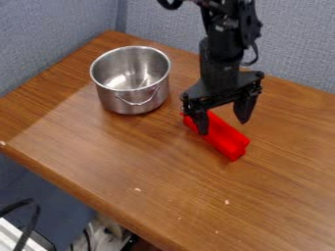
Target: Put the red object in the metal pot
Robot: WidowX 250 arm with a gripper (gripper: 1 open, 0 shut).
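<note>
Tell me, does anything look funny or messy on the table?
Nothing stands out. The metal pot stands upright and empty, the red object lies flat and whole on the table, and the open pincer hangs just over it. Nothing's spilled.

Our arm (220, 39) comes down from the top of the view, black and jointed, with cabling along its upper part. The wrist is vertical and points our gripper (221, 113) straight down. Its two dark fingers (191, 110) are spread wide apart, hanging straight down roughly parallel, tips low near the table surface. We see nothing clamped between the fingers.
</note>
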